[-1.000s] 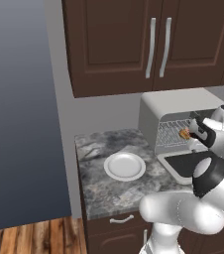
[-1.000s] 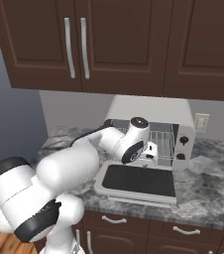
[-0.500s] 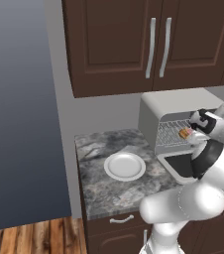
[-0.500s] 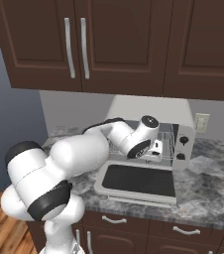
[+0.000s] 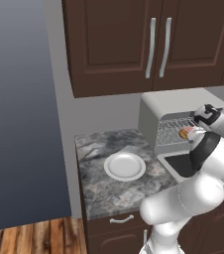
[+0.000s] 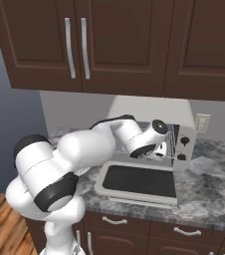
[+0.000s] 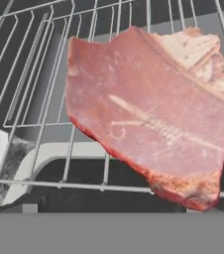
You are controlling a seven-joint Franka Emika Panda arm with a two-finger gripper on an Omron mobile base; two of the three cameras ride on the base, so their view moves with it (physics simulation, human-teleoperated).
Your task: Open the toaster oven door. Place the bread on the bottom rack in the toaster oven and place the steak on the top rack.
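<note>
1. Where the dark wood wall cabinets (image 5: 148, 44) hang with their silver bar handles, a grey marbled counter (image 5: 99, 188) runs beneath them, with drawer fronts below
2. The white arm (image 6: 79, 149) bends from the base up and across to the mouth of the toaster oven (image 6: 152, 112), a light grey box with a rounded top standing at the back of the counter
3. The toaster oven door (image 6: 139, 182) is dropped fully open and lies flat toward the front edge of the counter, its dark glass facing up
4. A silver wire rack (image 7: 44, 89) spans the oven; in the left base view it shows as a wire grid (image 5: 172, 130) at the open front, but which shelf it is I cannot tell
5. A white round plate (image 5: 125, 165) sits on the counter to the left of the oven, well apart from it
6. The steak (image 7: 153, 114), pinkish-red with a paler fatty edge, lies flat on the wire rack just ahead of the hand; from the left base view it shows as a small pink piece (image 5: 187, 132) at the oven mouth
7. The gripper is at the oven opening; its jaws stand wide apart and clasp nothing
</note>
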